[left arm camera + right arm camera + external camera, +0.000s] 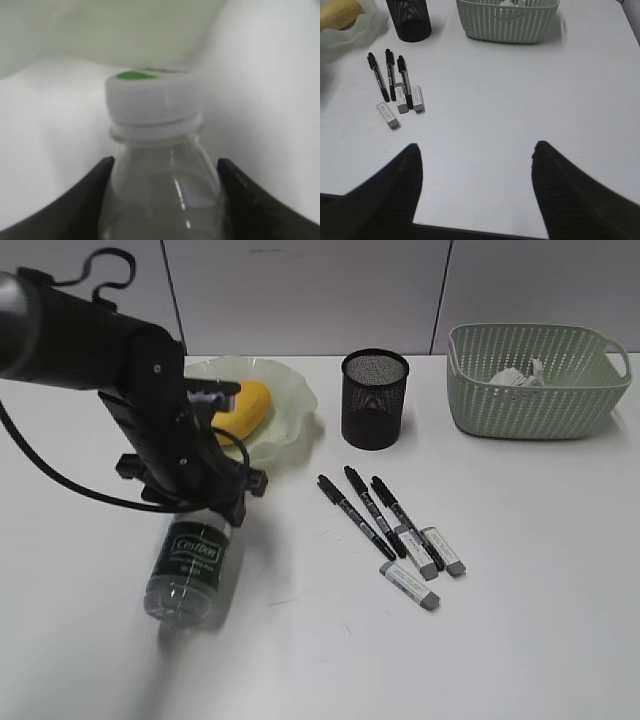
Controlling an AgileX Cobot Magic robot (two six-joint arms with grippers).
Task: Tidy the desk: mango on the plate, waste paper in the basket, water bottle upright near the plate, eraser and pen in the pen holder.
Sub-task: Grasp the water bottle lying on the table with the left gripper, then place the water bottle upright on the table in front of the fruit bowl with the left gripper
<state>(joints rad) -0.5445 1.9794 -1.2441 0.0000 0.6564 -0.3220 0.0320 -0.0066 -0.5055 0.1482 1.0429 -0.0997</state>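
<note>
Clear plastic with a white cap and a dark green label: that small water bottle (pixel 187 570) lies on its side on the plain white desk (pixel 520 600), cap end pointing toward the translucent pale green ruffled plate (pixel 290 425), just in front of it. My left gripper (pixel 165 200) straddles the bottle's shoulder just below the cap (pixel 150 97); in the left wrist view a black finger (pixel 85 200) stands on either side of the clear wall, and they press it.

I judge the bottle light and smooth, so it may slip or roll under a weak pinch. Its thin wall will likely dent if I squeeze the belly. The shoulder below the neck ring looks the stiffest place to hold, and gripping there lets me swing the base down to stand it up near the plate.

The yellow-orange oblong mango (pixel 245 408) already sits on the plate, and the crumpled white waste paper (pixel 515 375) lies in the sage-green woven-pattern basket (pixel 540 405). Three black pens (pixel 372 505) and three grey-ended erasers (pixel 425 565) remain on the desk beside the black mesh pen holder (pixel 375 400). My right gripper (pixel 475 195) hangs spread and empty over bare desk.
</note>
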